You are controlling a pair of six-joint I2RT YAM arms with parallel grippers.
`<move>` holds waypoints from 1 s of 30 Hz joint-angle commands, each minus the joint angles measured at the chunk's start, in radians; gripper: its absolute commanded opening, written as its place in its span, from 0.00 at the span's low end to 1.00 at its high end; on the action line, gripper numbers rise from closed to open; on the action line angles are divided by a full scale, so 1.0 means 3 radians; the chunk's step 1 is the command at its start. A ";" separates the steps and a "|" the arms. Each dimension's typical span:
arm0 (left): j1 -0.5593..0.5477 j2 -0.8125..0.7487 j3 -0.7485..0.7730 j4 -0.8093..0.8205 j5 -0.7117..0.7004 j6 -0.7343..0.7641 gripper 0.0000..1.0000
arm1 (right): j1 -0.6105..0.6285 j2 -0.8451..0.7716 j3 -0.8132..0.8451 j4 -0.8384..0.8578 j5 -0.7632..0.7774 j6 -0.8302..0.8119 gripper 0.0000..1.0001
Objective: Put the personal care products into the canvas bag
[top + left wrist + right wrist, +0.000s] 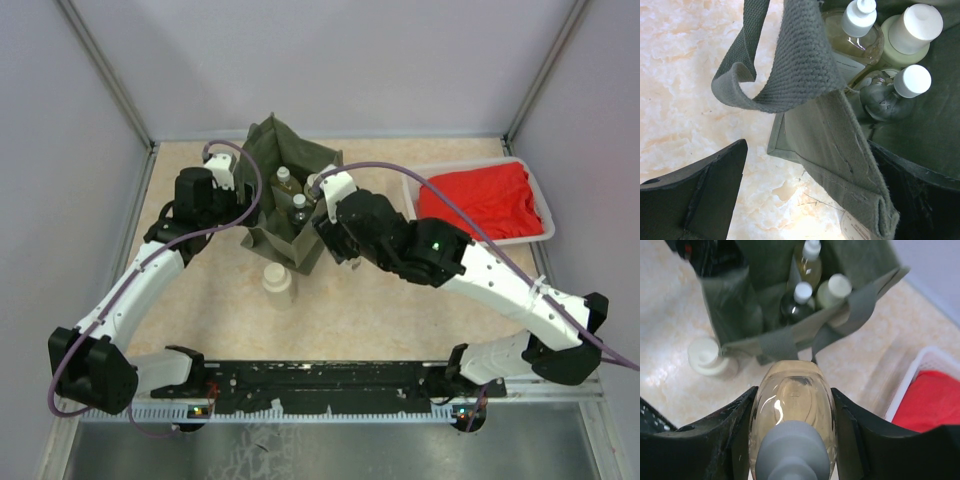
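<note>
Amber bottle (pixel 792 407), gripped by the right hand (pixel 793 394), points base-first toward the canvas bag (pixel 735 310).

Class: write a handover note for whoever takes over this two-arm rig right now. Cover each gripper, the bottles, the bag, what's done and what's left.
The left gripper is open, its fingers straddling one wall of the canvas bag.
The right gripper is shut on a clear amber bottle, close beside the bag.
Done: the clear bottle, beige bottle and silvery bottle are inside the bag.
Left: put in the held bottle, then the cream-capped bottle standing in front of the bag.
</note>
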 commanded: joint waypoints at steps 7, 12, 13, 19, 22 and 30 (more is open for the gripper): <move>0.0008 0.0108 -0.0004 -0.0105 0.0045 -0.0001 1.00 | -0.0513 0.0581 0.1725 0.0951 -0.0641 -0.0591 0.00; 0.0008 0.0077 0.0019 -0.0129 0.0064 -0.0012 1.00 | -0.0668 0.1189 0.2543 0.0951 -0.0907 -0.0666 0.00; 0.0008 0.0067 0.0030 -0.0144 0.0057 -0.0009 1.00 | -0.0702 0.1315 0.2598 0.0986 -0.0986 -0.0646 0.00; 0.0008 0.0008 0.0090 -0.0229 -0.0011 0.0012 1.00 | -0.0897 0.1685 0.2556 0.1271 -0.1415 -0.0292 0.00; 0.0008 -0.0008 0.0120 -0.0269 -0.0026 0.0020 1.00 | -0.0900 0.1776 0.2426 0.1451 -0.1552 -0.0183 0.00; 0.0009 -0.0126 0.0087 -0.0297 0.0042 0.0002 1.00 | -0.0901 0.1967 0.2067 0.1894 -0.1869 -0.0077 0.00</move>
